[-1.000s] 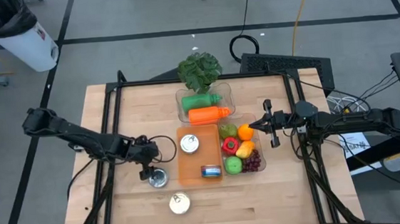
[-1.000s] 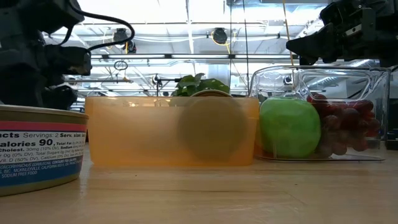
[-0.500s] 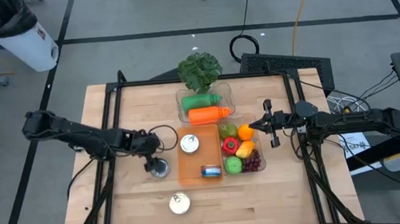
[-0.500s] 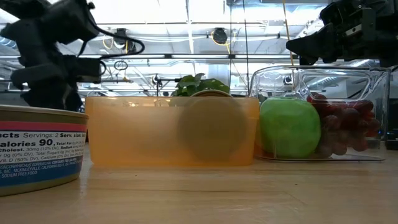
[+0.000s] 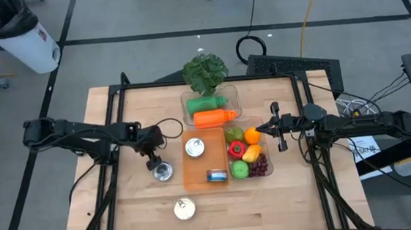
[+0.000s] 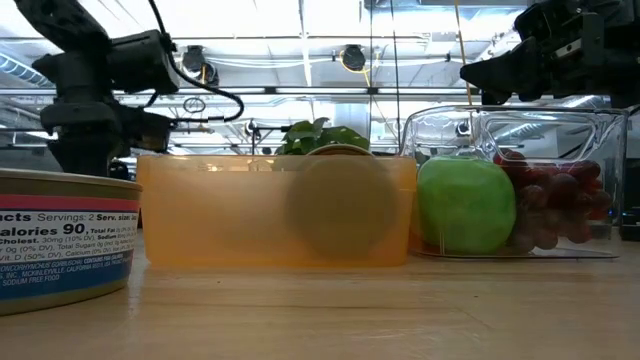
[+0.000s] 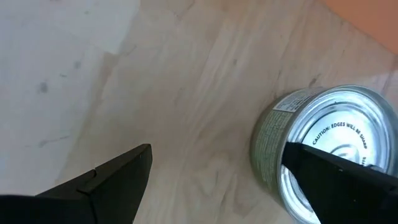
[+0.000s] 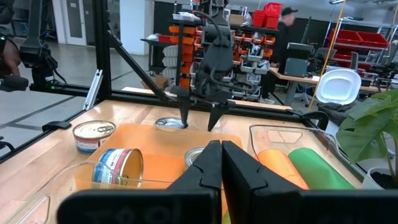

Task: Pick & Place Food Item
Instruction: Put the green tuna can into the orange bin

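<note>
A silver tin can (image 5: 163, 172) stands upright on the table, just left of the orange bin (image 5: 196, 176); it also shows in the left wrist view (image 7: 323, 140). My left gripper (image 5: 151, 159) is open and points down beside the can, on its far-left side. In its wrist view (image 7: 216, 149) one finger lies across the can and the other is well clear over bare wood. The right wrist view shows the left gripper (image 8: 199, 121) raised, with its fingers spread. My right gripper (image 5: 275, 128) is shut and hovers right of the fruit container (image 5: 261, 155). My left gripper has one finger (image 7: 336, 177) crossing in front of the can's rim (image 7: 292, 124) in the wrist view. I cannot tell whether it touches the can. The other finger (image 7: 112, 180) touches nothing. The can stands on the table.
The orange bin holds an upright can (image 5: 194, 147) and a can on its side (image 5: 217, 176). Another can (image 5: 184, 208) stands near the near edge, close to the low camera (image 6: 60, 240). A clear container holds green and orange bottles (image 5: 210, 109), with a plant (image 5: 204, 71) behind it.
The left gripper moved toward the far edge and the arm swung round. The can shifted a little toward the far edge early on, then stayed put while the gripper went farther. The right arm kept still.
</note>
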Motion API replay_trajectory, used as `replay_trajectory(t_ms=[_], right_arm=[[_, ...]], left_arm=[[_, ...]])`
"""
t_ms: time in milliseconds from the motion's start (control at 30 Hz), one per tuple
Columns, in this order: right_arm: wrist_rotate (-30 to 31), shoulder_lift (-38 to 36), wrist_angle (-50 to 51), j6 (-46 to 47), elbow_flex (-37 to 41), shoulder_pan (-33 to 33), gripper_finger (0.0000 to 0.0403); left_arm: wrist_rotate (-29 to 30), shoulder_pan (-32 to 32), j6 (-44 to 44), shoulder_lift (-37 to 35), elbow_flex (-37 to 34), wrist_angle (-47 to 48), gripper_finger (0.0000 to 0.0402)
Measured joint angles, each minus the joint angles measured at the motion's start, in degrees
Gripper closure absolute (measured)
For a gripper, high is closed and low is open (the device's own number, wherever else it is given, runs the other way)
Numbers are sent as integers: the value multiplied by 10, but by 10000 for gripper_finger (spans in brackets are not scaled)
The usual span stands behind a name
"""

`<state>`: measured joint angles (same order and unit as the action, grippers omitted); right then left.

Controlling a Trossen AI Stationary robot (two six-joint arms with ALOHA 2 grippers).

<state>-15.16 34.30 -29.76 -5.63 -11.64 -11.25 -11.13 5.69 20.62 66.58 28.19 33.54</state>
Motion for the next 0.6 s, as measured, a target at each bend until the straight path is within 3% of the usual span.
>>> replay_trajectory(t_ms=[333,533,600], right_arm=[[0,0,0,0,0,0,403],[0,0,0,0,0,0,403],[0,0,0,0,0,0,403]], left_arm=[[-87,33,0,-2,22,-39,12],[-71,32,-16,16,12,-33,12],[-35,32,-21,32,8,-31,12]])
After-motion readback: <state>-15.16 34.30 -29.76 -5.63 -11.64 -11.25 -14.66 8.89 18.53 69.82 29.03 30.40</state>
